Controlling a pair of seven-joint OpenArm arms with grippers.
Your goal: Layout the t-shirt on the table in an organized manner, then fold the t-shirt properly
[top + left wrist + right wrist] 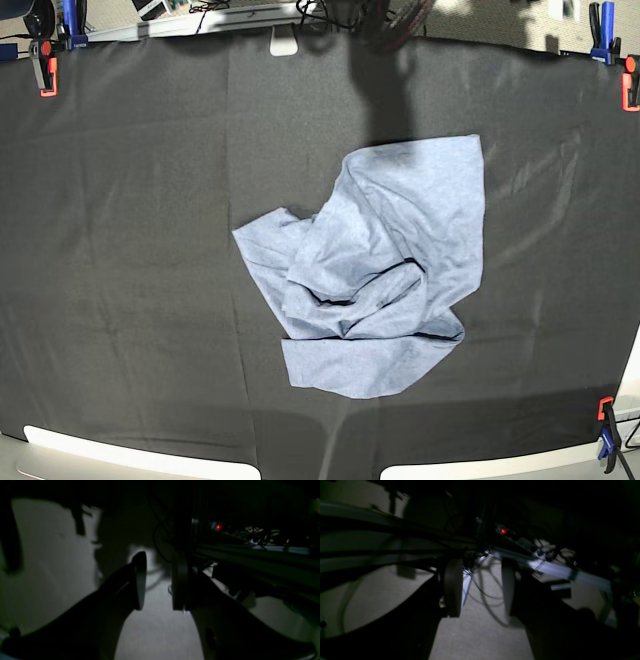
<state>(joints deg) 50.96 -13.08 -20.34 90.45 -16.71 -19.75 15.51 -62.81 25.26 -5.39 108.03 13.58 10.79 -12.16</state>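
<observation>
T-shirt (375, 270) lies crumpled in a heap near the middle of the table (130, 250), slightly right of centre in the base view, while both the left gripper (156, 585) and right gripper (480, 590) hang off the table with jaws apart, gripping nothing.

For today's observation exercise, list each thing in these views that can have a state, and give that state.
t-shirt: crumpled in a heap, not laid out, not folded, untouched.
table: covered in black cloth, wrinkled.
clamps: fastened at the cloth's corners.
left gripper: open, holding nothing.
right gripper: open, holding nothing.
</observation>
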